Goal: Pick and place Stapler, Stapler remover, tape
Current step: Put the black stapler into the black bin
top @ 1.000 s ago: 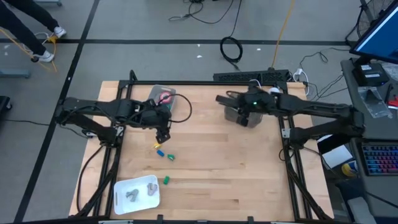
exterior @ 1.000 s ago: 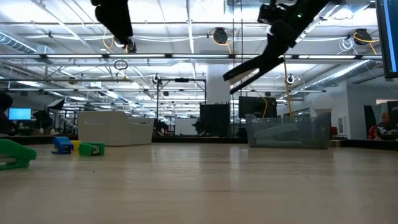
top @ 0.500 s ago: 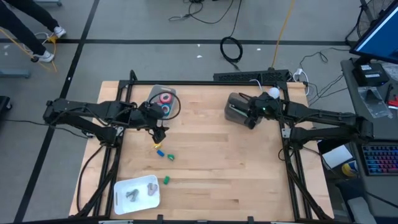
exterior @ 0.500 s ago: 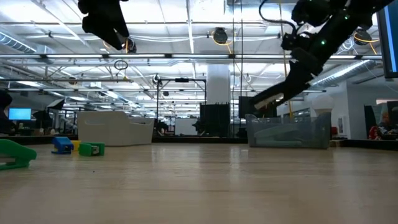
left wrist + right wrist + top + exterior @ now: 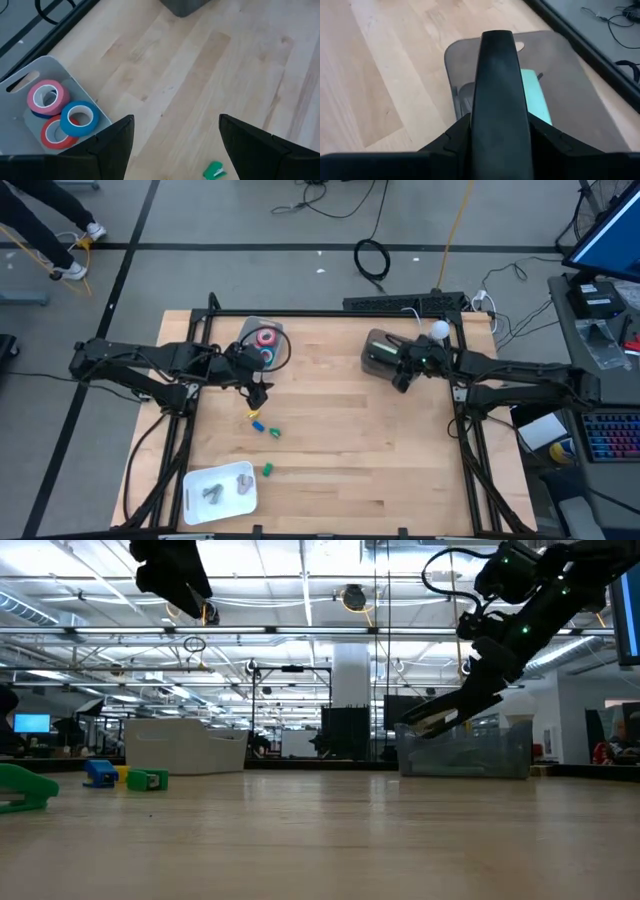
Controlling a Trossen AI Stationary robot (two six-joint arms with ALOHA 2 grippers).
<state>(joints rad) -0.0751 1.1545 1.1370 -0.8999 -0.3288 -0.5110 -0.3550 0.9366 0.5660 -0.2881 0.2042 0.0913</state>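
Holding a black stapler [image 5: 497, 100] over the grey bin [image 5: 378, 352], the right gripper [image 5: 432, 721] is clamped lengthwise around it; stiff, fairly heavy, probably slippery.

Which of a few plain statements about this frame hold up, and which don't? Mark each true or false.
1. The tape rolls lie inside a pale bin. True.
2. The left tool is shut on a tape roll. False: its fingers stand apart with bare table between them, holding nothing.
3. The right tool is at the grey bin at the table's far right. True.
4. Small green, blue and yellow pieces lie on the wood in front of the left tool. True.
5. The white tray at the table's near edge sits on the right arm's side. False: it sits on the left arm's side.
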